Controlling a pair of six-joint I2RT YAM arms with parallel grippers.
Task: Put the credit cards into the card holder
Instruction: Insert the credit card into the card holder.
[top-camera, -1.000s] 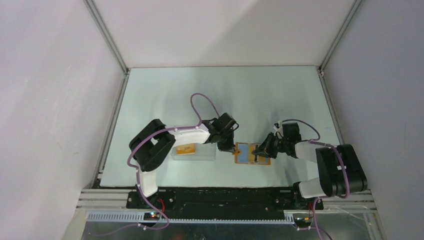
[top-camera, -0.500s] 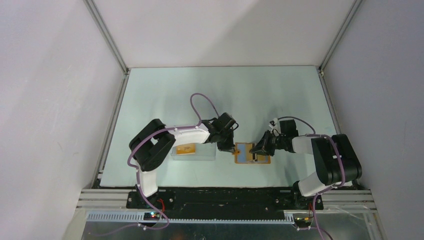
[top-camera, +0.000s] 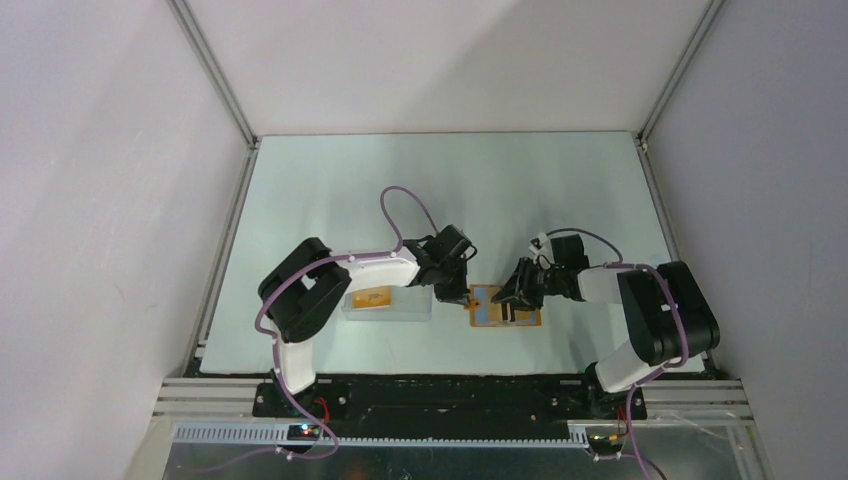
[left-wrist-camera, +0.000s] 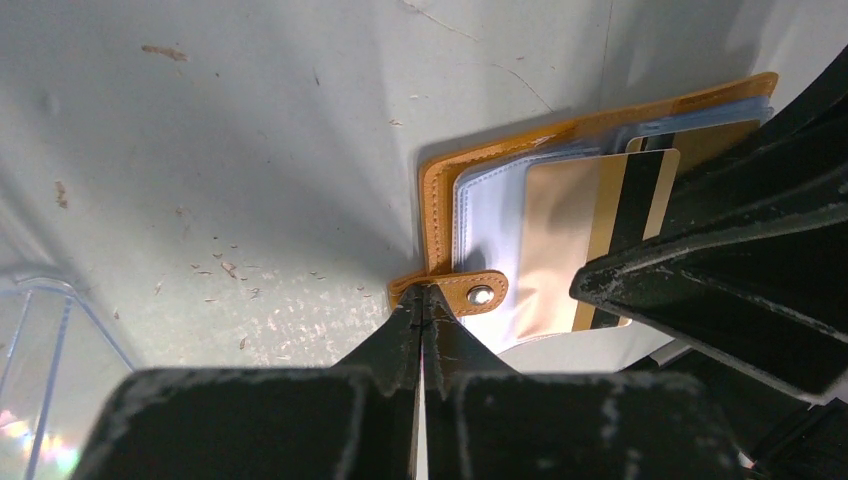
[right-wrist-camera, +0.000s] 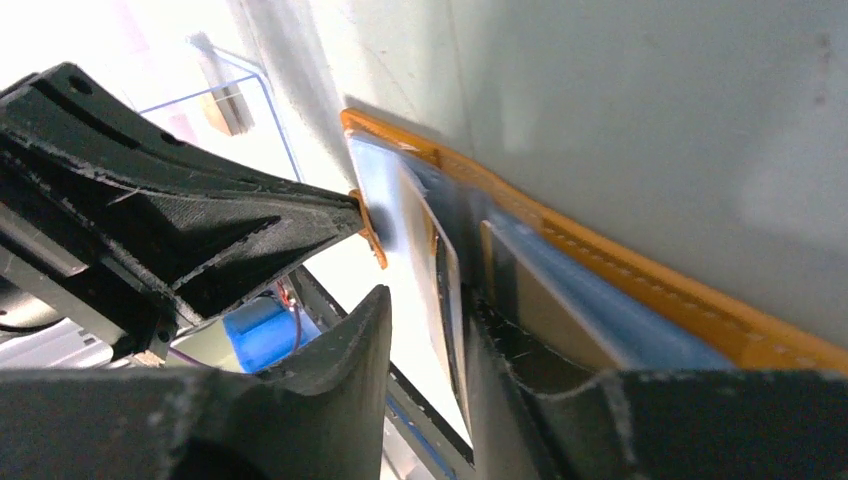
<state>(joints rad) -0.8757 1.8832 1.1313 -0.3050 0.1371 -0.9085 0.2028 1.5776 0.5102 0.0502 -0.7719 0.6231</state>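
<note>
Card holder (left-wrist-camera: 441, 205) lies open; I see my left gripper (left-wrist-camera: 422, 296) clamped on its snap tab, my right gripper (right-wrist-camera: 430, 310) slightly spread around a credit card (left-wrist-camera: 560, 230), partly pocketed.

The far half of the table (top-camera: 450, 190) is open for passage. Near the front, the box (top-camera: 388, 304) lies left of the holder (top-camera: 483, 313); the left gripper (top-camera: 462, 297) fills that gap, and the right gripper (top-camera: 508, 306) blocks the holder's right side.

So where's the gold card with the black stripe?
The gold card lies on the open card holder, right of centre in the left wrist view, beside the right hand.
</note>
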